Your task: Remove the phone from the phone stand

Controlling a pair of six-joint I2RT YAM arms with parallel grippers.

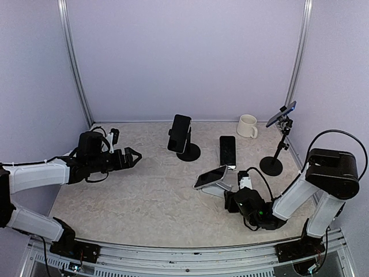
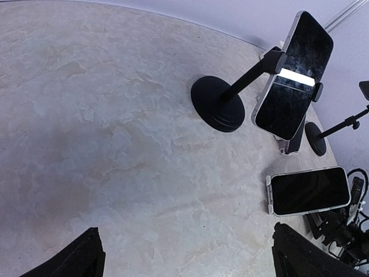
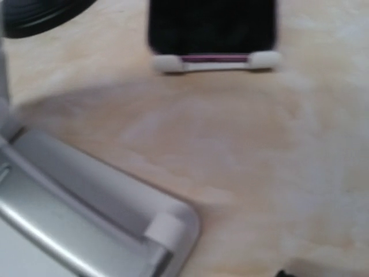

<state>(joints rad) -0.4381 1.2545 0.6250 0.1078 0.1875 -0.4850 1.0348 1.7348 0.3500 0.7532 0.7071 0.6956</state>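
Three views, but only the top one gives me the whole table (image 1: pixel 115 213), tall stand (image 1: pixel 271 165) and mug (image 1: pixel 247 126) included. The right wrist is just blur over the silver stand (image 3: pixel 86 213). Left gripper (image 1: pixel 136 157) gapes wide, holding nothing, well apart from everything. Right gripper (image 1: pixel 230 199) sits just beside the silver stand, and its jaws are at least partly open; I can't tell if they're moving. I count four stands and four phones: one per stand. The task phone (image 1: pixel 210 176) rests on the silver one.
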